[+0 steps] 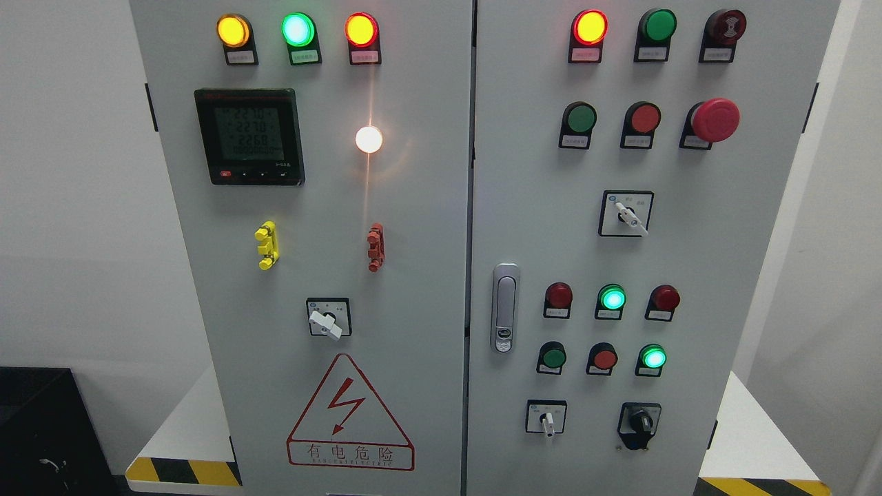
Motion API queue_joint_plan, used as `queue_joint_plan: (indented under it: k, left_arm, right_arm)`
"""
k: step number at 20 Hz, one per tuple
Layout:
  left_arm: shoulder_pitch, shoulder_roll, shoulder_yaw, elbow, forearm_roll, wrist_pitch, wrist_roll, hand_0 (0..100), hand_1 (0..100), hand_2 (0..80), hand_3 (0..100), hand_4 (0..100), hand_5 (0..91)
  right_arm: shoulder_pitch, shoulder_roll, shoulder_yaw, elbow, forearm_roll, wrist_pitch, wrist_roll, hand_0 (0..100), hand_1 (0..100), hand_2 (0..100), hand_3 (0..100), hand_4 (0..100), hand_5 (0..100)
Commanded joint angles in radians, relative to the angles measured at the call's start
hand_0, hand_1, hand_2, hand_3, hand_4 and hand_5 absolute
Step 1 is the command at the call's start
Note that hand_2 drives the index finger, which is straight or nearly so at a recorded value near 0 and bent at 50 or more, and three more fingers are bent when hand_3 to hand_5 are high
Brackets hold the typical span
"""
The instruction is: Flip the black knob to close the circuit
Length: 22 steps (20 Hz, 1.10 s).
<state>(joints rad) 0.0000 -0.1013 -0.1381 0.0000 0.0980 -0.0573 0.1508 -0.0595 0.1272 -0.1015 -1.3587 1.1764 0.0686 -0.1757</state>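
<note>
Black knob (641, 421): rotary selector switch, low on right cabinet door, bottom-right of panel. Sits on black plate against grey door. Short black handle with small pale mark, pointing roughly upward, slightly tilted. Small black tab hangs below plate. Untouched; no hand on it. Exact switch position unclear from this angle.

cabinet (413, 310): light grey | black knob (641, 421): black | emergency stop button (715, 120): red | warning triangle (350, 413): red outline, red bolt | left clip (266, 245): yellow | right clip (375, 246): red | floor stripes (182, 471): yellow-black diagonal
</note>
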Motion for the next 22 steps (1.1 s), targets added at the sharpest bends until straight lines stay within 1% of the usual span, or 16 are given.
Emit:
queue_joint_plan:
  k: [1, 6, 8, 11, 15, 17, 22]
  left_arm:
    - [0.021, 0.0, 0.0, -0.031, 0.0, 0.001, 0.0, 12, 56, 0.0, 0, 0, 0.0]
    - [0.021, 0.0, 0.0, -0.031, 0.0, 0.001, 0.0, 12, 56, 0.0, 0, 0, 0.0]
    - [0.023, 0.0, 0.0, -0.031, 0.0, 0.001, 0.0, 12, 56, 0.0, 0, 0, 0.0]
    - [0.021, 0.0, 0.0, -0.029, 0.0, 0.001, 0.0, 12, 56, 0.0, 0, 0, 0.0]
    - [0.023, 0.0, 0.0, -0.029, 0.0, 0.001, 0.0, 12, 56, 0.0, 0, 0, 0.0]
    - [0.023, 0.0, 0.0, -0.031, 0.0, 0.001, 0.0, 12, 56, 0.0, 0, 0, 0.0]
    - [0.023, 0.0, 0.0, -0.031, -0.001, 0.001, 0.0, 12, 56, 0.0, 0, 0, 0.0]
  right_arm:
    - [-0.037, 0.002, -0.052, -0.046, 0.04, 0.022, 0.016, 0, 7, 87, 100, 94, 100]
    - [-0.069, 0.005, -0.06, -0.053, 0.042, 0.033, 0.022, 0, 6, 87, 100, 94, 100]
    - [-0.082, 0.005, -0.061, -0.054, 0.045, 0.04, 0.045, 0, 5, 87, 100, 94, 100]
    - [-0.095, 0.005, -0.063, -0.059, 0.049, 0.05, 0.047, 0, 3, 87, 100, 94, 100]
    - [-0.095, 0.005, -0.063, -0.089, 0.051, 0.05, 0.048, 0, 0, 88, 100, 94, 100]
    - [-0.095, 0.005, -0.063, -0.112, 0.052, 0.053, 0.064, 0, 0, 88, 100, 94, 100]
    - [-0.097, 0.005, -0.063, -0.14, 0.063, 0.069, 0.085, 0, 0, 88, 100, 94, 100]
